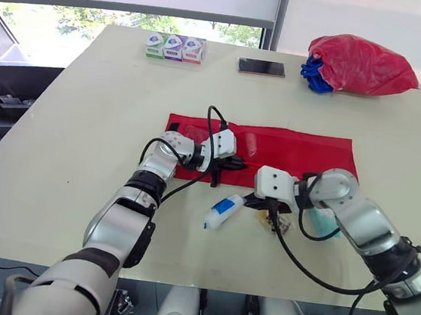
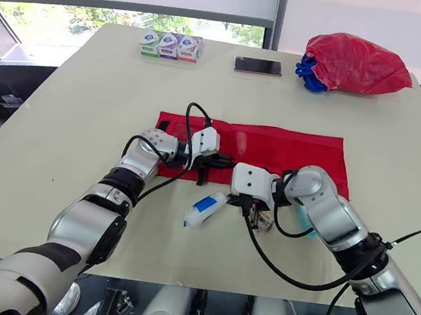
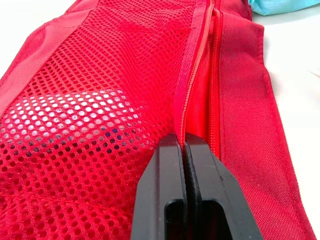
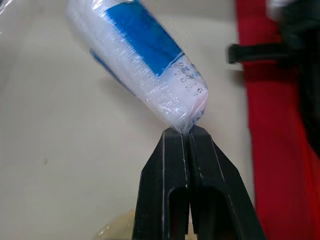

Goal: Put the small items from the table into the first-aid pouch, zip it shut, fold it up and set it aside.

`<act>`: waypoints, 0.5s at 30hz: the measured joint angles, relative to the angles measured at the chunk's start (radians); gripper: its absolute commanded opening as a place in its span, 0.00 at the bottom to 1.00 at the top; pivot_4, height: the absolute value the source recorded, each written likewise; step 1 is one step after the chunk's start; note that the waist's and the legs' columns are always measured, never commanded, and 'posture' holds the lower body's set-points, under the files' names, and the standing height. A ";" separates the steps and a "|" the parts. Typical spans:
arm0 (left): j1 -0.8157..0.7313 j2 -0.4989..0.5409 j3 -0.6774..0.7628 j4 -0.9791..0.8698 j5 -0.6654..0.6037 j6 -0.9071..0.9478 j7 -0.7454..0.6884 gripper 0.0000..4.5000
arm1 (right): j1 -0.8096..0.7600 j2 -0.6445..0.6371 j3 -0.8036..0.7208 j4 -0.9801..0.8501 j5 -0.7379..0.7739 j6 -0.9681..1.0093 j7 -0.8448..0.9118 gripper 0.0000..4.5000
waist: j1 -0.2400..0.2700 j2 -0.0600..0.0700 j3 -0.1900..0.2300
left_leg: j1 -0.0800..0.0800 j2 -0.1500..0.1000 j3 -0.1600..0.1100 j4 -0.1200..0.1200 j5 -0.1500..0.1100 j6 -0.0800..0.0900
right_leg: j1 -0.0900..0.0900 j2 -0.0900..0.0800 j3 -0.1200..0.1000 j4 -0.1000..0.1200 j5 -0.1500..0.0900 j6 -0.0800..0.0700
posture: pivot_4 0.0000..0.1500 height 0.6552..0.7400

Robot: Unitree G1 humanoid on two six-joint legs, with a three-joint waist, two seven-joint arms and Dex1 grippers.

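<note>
A: Cream, smooth table point(image 1: 82, 150) under everything. What lay on it?

B: The red first-aid pouch point(image 1: 303, 149), spread flat: coarse woven fabric with a honeycomb mesh pocket point(image 3: 90, 100). The left gripper point(image 3: 185, 145) had its fingers pressed together on the pocket's lip, right at the zipper point(image 3: 197, 75), which ran straight ahead from its tips.

A: And the right gripper point(image 4: 186, 134)?

B: Pinched tight on the crimped film end of a bandage roll point(image 4: 145, 65), a soft white cylinder with a blue label, glossy-wrapped, just ahead of its tips. The pouch lay off to one side.

A: Loading stage, then?

B: I judged so. Next, the roll needed lifting and sliding into the pocket mouth beside the left gripper.
</note>
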 measured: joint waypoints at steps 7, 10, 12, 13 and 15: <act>0.001 -0.001 0.000 -0.003 -0.002 0.005 -0.001 0.00 | 0.081 -0.056 -0.179 -0.074 0.028 0.289 -0.160 0.01 | 0.001 0.000 0.000 | 0.000 0.000 0.000 0.000 0.000 0.000 | 0.000 0.000 0.000 0.000 0.000 0.000 | 1.00 1.00; 0.002 -0.002 0.000 -0.003 -0.002 0.006 -0.001 0.00 | 0.103 -0.064 -0.204 -0.076 0.007 0.354 -0.260 0.01 | 0.001 0.000 0.000 | 0.000 0.000 0.000 0.000 0.000 0.000 | 0.000 0.000 0.000 0.000 0.000 0.000 | 1.00 1.00; 0.002 -0.003 0.000 -0.003 -0.003 0.007 0.000 0.00 | 0.103 -0.058 -0.209 -0.077 0.000 0.375 -0.299 0.01 | 0.001 0.000 0.000 | 0.000 0.000 0.000 0.000 -0.001 0.002 | 0.000 0.000 0.000 0.000 0.000 0.000 | 1.00 1.00; 0.002 -0.004 0.000 -0.004 -0.003 0.008 0.000 0.00 | 0.103 -0.051 -0.210 -0.078 -0.004 0.390 -0.322 0.01 | 0.001 0.000 0.000 | 0.000 0.000 0.000 0.000 -0.002 0.003 | 0.000 0.000 0.000 0.000 0.000 0.000 | 1.00 1.00; 0.007 -0.008 0.001 -0.010 -0.008 0.011 0.001 0.00 | 0.112 -0.017 -0.216 -0.082 -0.015 0.428 -0.390 0.01 | 0.001 0.000 0.000 | 0.000 0.000 0.000 0.000 -0.002 0.003 | 0.000 0.000 0.000 0.000 0.000 0.000 | 1.00 1.00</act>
